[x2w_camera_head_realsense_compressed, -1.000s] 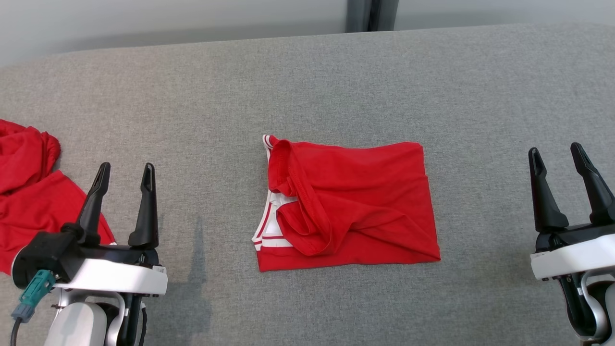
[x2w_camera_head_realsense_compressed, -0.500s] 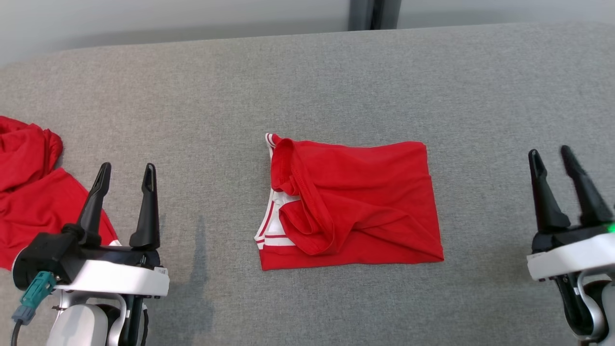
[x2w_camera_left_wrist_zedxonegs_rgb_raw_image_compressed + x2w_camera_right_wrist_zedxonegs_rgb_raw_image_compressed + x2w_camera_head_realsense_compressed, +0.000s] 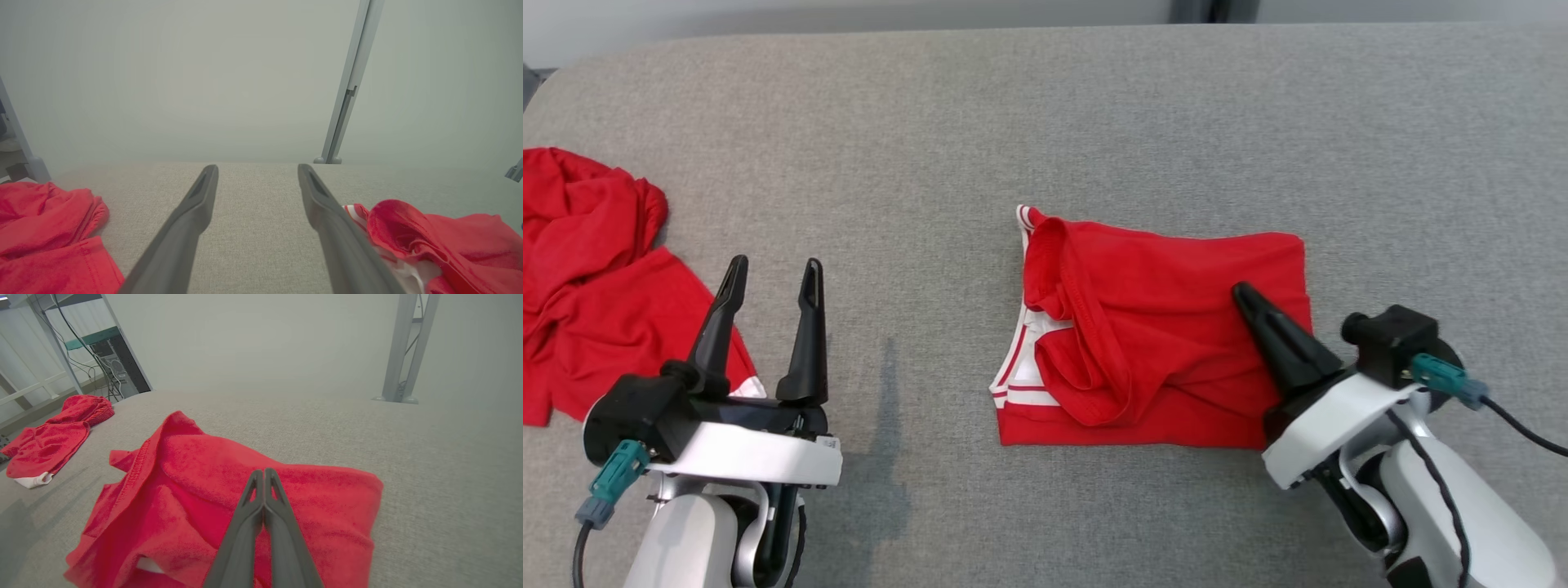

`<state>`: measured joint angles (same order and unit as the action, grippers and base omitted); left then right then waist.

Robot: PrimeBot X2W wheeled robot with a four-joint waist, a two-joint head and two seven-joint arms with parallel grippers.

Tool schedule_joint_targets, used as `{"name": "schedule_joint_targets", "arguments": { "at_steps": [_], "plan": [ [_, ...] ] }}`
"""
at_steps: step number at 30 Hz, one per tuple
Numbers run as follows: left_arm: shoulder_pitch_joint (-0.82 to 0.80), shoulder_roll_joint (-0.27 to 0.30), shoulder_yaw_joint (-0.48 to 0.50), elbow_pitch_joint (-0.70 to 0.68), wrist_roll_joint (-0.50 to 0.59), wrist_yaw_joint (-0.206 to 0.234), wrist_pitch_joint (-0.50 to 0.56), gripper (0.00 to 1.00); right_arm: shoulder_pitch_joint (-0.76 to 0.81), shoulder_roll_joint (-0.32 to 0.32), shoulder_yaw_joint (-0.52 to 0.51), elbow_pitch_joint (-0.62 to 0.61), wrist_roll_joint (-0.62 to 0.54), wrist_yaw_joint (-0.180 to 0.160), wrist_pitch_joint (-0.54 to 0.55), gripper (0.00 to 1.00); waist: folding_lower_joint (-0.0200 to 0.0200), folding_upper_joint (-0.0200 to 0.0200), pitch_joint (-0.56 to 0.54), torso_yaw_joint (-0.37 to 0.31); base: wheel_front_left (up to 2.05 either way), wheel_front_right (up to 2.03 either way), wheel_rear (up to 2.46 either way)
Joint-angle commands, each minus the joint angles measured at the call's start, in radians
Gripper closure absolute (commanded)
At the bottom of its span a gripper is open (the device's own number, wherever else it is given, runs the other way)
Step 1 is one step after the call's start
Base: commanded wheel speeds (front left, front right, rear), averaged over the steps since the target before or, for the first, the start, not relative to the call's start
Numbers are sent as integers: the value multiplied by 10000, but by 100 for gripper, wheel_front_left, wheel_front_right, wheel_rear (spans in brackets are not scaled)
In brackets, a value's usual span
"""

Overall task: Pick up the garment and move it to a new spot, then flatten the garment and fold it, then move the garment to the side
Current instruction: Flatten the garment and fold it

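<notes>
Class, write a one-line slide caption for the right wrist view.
Shut right gripper over the folded red garment on a grey surface.

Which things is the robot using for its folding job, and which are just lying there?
For the job: folded red garment, middle of the grey surface; right gripper, shut, over its right side.
Just lying about: crumpled red garment, far left; left gripper, open, holding nothing.

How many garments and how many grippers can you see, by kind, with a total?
Garments, red: 2, the folded garment and the crumpled garment
Grippers: 2, the left gripper with jaws open and the right gripper with jaws shut
Total: 4
</notes>
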<state>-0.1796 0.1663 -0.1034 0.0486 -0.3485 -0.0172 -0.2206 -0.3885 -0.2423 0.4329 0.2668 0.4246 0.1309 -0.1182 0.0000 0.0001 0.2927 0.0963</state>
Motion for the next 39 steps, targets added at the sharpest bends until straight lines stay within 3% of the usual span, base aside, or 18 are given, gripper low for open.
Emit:
{"name": "schedule_joint_targets", "arguments": {
  "at_steps": [1,9,14,25,30,38,39],
  "plan": [
    [-209,-30,-31,67,-44,-84,-73,0,-263,-58,313,368,221,-3,-149,100,0,-1,103,142,0,0,0],
    [-355,-99,-107,326,-100,-173,-215,0,-670,-249,2154,1639,1094,-3,-483,100,0,-1,241,335,0,0,0],
    [-356,-79,-58,413,-108,-167,-277,0,-411,-355,2695,1427,1347,-2,-726,100,0,-1,262,260,0,0,0],
    [-347,-6,-128,599,-91,-185,-334,0,-76,100,3285,867,1583,-3,-674,100,0,-1,111,47,0,0,0],
    [-184,55,-111,639,-97,-107,-344,0,123,161,2616,774,1545,-3,-1098,100,0,-1,-101,-10,0,0,0],
    [127,230,28,403,-109,118,-235,0,725,209,80,46,942,-2,-1427,100,0,-1,-531,-296,0,0,0],
    [155,253,32,347,-103,126,-216,0,812,227,-296,-72,851,-3,-1420,80,0,-1,-576,-330,0,0,0]
  ]
}}
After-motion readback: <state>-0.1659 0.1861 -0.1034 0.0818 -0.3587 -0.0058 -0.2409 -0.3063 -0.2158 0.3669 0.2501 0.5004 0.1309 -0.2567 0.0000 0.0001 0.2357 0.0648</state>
